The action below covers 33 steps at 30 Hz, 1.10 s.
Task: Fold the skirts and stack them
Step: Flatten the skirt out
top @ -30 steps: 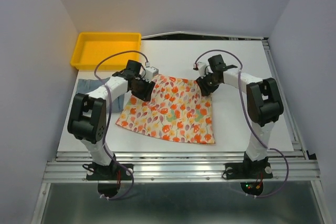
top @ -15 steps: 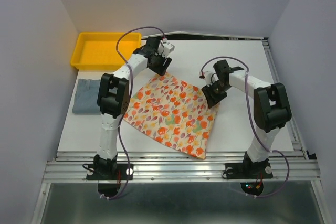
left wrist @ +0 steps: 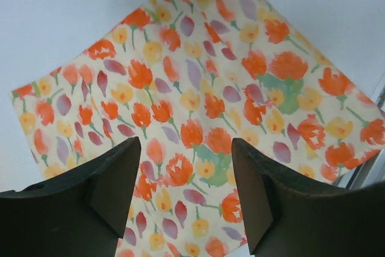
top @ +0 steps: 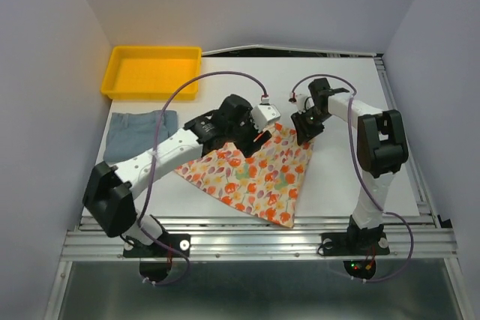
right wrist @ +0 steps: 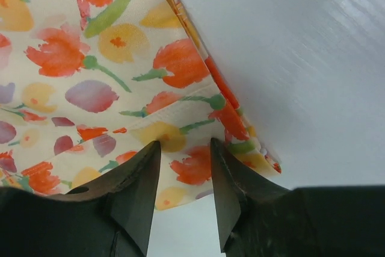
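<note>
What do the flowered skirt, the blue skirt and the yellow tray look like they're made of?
Flowered skirt: thin matte woven cloth, printed, with a stitched hem. Blue skirt: probably denim, faded matte blue-grey. Yellow tray: likely plastic, smooth, evenly coloured, moulded rim.

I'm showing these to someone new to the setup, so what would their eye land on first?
The bright floral skirt lying mid-table, the left gripper hovering open above it and the right gripper at its far right corner. Then the yellow tray in the far left corner, with the blue-grey skirt lying just nearer the arms.
</note>
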Available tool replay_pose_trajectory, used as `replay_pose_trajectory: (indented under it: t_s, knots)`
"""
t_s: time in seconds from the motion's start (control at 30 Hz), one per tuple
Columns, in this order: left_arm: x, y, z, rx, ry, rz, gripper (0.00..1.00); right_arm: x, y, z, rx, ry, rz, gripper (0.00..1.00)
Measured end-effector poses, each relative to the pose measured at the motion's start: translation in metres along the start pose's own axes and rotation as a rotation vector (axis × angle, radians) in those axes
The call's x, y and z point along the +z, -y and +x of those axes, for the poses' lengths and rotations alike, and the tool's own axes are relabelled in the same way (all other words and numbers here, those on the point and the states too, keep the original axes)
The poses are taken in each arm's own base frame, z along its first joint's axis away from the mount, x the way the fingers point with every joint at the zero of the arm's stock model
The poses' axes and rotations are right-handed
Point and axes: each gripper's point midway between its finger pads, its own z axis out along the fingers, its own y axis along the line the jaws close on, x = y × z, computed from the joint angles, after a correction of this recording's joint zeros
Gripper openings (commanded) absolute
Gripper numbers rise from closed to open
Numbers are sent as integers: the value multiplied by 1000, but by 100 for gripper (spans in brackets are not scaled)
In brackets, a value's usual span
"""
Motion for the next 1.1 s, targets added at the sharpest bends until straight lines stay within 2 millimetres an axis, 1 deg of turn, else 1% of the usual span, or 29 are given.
replay_pose_trajectory:
  t_s: [0.07,0.13,0.17,0.2,0.23,0.27,0.3,0.37,0.4,0.47,0.53,0.57,0.67,0.7,0.73,0.77,0.8,0.87,0.93,0.97,1.0,1.07,1.1]
  knots:
    - [15,-11,19,-58,-56,-20,72,1,1,0,0,-3,7,44]
    - [45,-21,63,-125,-185,-26,72,1,3,0,3,-5,12,45]
    - [54,-22,80,-144,-233,-25,72,1,4,-1,11,-6,16,44]
    - [64,-26,106,-176,-311,-31,72,1,7,-1,25,-7,21,44]
    - [70,-28,119,-191,-351,-35,72,1,8,-3,33,-6,23,44]
    - [74,-30,128,-203,-377,-37,72,2,9,-4,44,-6,24,45]
    - [81,-33,144,-227,-422,-41,72,2,12,-6,59,-4,25,45]
    - [88,-38,156,-252,-455,-49,72,3,18,-11,85,6,30,45]
    - [91,-44,156,-261,-460,-58,72,3,21,-14,98,16,34,45]
    - [104,-60,145,-268,-435,-80,72,3,29,-19,112,34,44,45]
    - [123,-82,136,-279,-416,-107,72,2,37,-26,129,56,53,45]
    - [128,-90,129,-281,-406,-116,72,3,42,-29,137,65,60,45]
    - [157,-130,108,-294,-358,-157,72,2,56,-40,157,99,87,46]
    - [168,-149,100,-297,-332,-183,73,2,61,-44,161,111,98,47]
    - [174,-165,93,-296,-309,-208,73,1,65,-48,165,124,107,47]
    - [177,-178,92,-295,-297,-233,74,1,71,-52,169,141,119,47]
    - [175,-186,91,-288,-288,-250,75,1,75,-55,171,155,129,47]
    - [165,-197,95,-284,-298,-278,76,0,79,-59,173,172,138,47]
    - [150,-196,97,-277,-309,-295,79,0,80,-61,176,181,144,47]
    - [137,-188,95,-267,-308,-296,80,0,80,-61,178,182,145,47]
    - [123,-177,91,-252,-309,-291,81,0,80,-61,181,184,145,47]
    - [92,-143,75,-203,-287,-274,83,0,80,-61,183,188,146,48]
    - [76,-120,56,-159,-239,-260,83,0,80,-60,182,191,149,48]
